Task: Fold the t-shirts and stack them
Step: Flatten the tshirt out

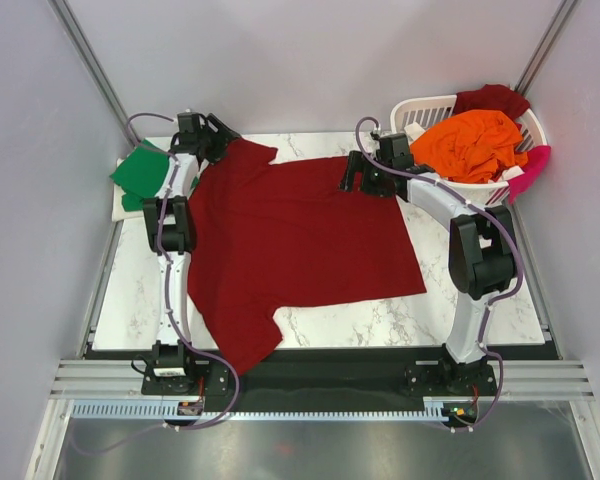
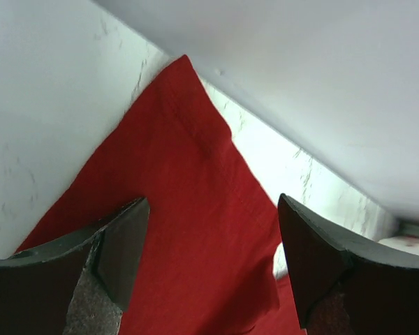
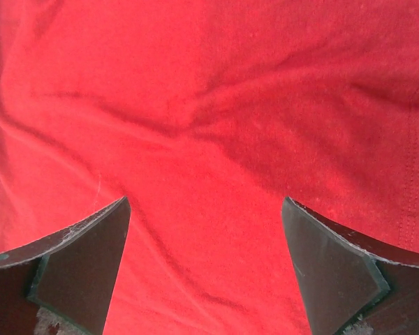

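Clearly, little is done: the red shirt (image 1: 300, 240) lies flat, unfolded, left gripper (image 2: 213, 201) and right gripper (image 3: 206, 201) wide open, empty; other shirts (image 1: 470, 145) fill the basket (image 1: 425, 105).

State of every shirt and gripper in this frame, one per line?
Large dark red t-shirt: spread flat on the table, unfolded.
Green t-shirt: at the table's left edge, fold unclear.
Orange t-shirt: crumpled in the basket.
Pink t-shirt: hanging over the basket's rim.
Small dark red t-shirt: bunched in the basket.
Left gripper: open, empty.
Right gripper: open, empty.
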Controlling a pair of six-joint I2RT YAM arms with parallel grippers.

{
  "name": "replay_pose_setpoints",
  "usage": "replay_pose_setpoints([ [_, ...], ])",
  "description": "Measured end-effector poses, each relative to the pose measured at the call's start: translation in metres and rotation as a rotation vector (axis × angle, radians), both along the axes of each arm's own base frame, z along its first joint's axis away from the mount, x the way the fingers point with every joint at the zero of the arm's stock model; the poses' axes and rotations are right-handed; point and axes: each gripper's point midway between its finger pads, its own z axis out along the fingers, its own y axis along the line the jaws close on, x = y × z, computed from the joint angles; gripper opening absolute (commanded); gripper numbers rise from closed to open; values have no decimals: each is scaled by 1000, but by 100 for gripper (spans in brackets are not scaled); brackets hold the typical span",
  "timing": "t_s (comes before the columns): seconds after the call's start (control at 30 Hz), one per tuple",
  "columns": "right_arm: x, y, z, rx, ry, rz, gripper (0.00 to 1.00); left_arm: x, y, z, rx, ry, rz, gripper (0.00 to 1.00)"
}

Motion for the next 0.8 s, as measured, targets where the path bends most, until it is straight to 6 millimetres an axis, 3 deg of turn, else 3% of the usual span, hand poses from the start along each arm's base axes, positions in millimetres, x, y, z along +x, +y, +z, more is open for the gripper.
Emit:
replay_pose_setpoints([
  [0.2,-6,-2,-10,-13,21,6,98,26,12,3,-88,-83,84,82],
  [0.33,-10,-4,-9,-20,20,12,98,38,24,11,-124,-149,130,95],
  [0.37,-10,-4,-6,-20,13,13,98,39,25,15,-134,-161,134,100],
  [0.43,-11,-4,2,-19,-5,15,98,43,27,23,-139,-197,138,100],
  [0.57,-13,-4,40,-14,-84,10,98,41,25,49,-144,-235,123,100],
  [0.6,-14,-4,53,-20,-115,4,98,37,21,59,-149,-238,110,100],
  [0.7,-24,-3,94,-42,-207,-18,98,12,6,113,-164,-258,56,100],
  [0.8,-44,-4,133,-61,-299,-53,98,-49,-9,184,-144,-266,20,100],
])
